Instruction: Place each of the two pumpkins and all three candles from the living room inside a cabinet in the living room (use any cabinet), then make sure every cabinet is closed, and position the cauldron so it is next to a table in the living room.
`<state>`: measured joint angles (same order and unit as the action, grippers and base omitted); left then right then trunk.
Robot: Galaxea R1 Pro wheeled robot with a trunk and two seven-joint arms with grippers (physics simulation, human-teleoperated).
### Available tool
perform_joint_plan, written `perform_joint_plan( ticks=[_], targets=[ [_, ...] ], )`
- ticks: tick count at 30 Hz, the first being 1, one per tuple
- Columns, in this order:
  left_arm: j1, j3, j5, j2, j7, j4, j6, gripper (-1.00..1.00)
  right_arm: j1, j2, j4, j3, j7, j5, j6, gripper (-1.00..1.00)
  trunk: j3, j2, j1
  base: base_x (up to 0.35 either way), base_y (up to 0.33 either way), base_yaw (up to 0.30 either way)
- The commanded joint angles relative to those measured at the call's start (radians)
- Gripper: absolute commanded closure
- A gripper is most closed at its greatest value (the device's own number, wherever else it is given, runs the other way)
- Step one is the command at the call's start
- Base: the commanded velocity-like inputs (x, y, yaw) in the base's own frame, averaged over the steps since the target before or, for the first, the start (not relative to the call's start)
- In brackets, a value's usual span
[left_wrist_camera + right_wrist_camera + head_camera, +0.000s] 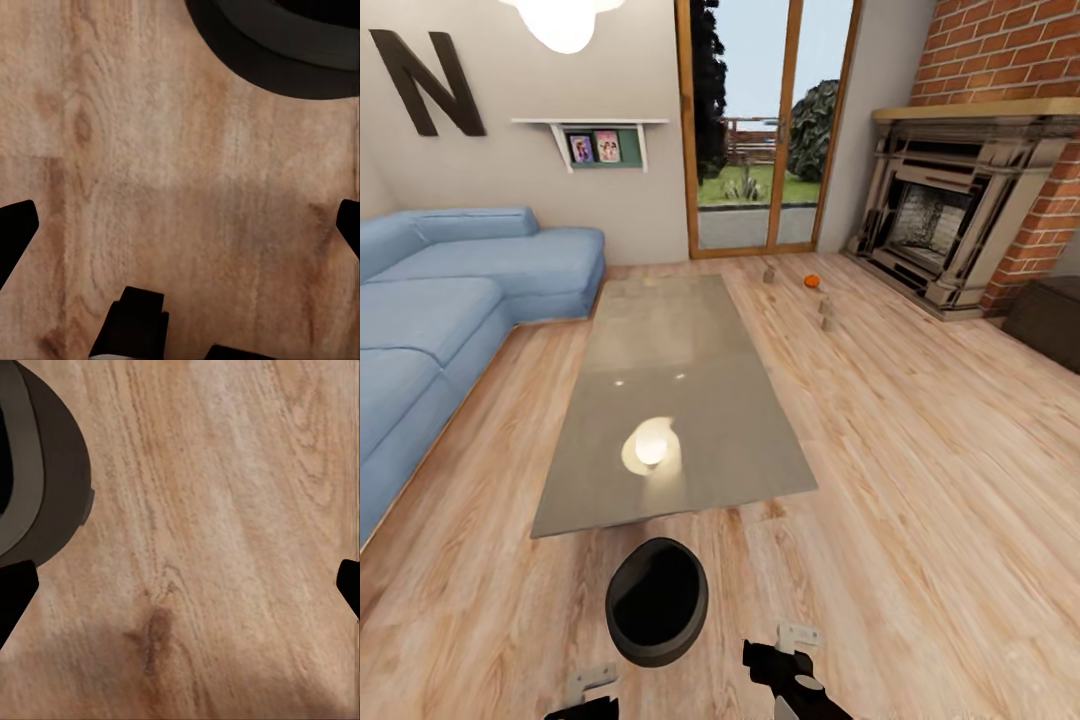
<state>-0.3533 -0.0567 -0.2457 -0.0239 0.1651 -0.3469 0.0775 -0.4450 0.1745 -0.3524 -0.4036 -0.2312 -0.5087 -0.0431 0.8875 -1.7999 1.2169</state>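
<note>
Both claws — left claw (180, 225) and right claw (180, 585) — hang spread wide and empty above the floor (920, 480); cauldron (657, 600) sits between them, just short of the low table — nudge it closer gently.

Blue sofa (450, 300) along left wall, brick fireplace (960, 210) right, glass door (765, 130) beyond, wood floor (920, 450).
</note>
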Motion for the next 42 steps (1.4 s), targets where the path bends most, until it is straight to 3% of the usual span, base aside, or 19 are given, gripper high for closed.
perform_joint_plan(
  ticks=[1, 7, 11, 15, 18, 42],
  targets=[
    [0.000, -0.006, -0.009, 0.000, 0.007, -0.003, 0.006, -1.00, -0.001, 0.000, 0.001, -0.008, -0.007, -0.011, -0.004, -1.00, -0.002, 0.007, -0.004, 0.000, 0.000, -0.262],
    [0.000, -0.005, -0.008, -0.002, 0.007, -0.003, 0.007, -1.00, -0.001, 0.000, 0.001, -0.004, -0.028, -0.012, -0.004, -1.00, -0.019, 0.049, -0.027, 0.000, 0.000, -0.272],
    [0.000, -0.006, -0.007, -0.002, 0.007, -0.003, 0.007, -1.00, -0.001, 0.000, 0.001, -0.002, -0.062, -0.016, -0.007, -1.00, -0.019, 0.049, -0.027, 0.000, 0.000, -0.276],
    [0.000, -0.008, -0.006, -0.002, 0.007, -0.003, 0.007, -1.00, -0.001, 0.000, 0.001, -0.003, -0.067, -0.079, -0.007, -1.00, -0.019, 0.049, -0.027, 0.000, 0.000, -0.277],
    [0.000, -0.008, -0.006, -0.002, 0.007, -0.003, 0.007, -1.00, -0.001, 0.000, 0.001, -0.003, -0.068, -0.097, -0.008, -1.00, -0.019, 0.049, -0.027, 0.000, 0.000, -0.278],
    [0.001, -0.006, -0.007, -0.002, 0.007, -0.003, 0.007, -1.00, -0.001, 0.000, 0.002, -0.002, -0.070, -0.103, -0.006, -1.00, -0.019, 0.049, -0.027, 0.000, 0.000, -0.279]
  ],
)
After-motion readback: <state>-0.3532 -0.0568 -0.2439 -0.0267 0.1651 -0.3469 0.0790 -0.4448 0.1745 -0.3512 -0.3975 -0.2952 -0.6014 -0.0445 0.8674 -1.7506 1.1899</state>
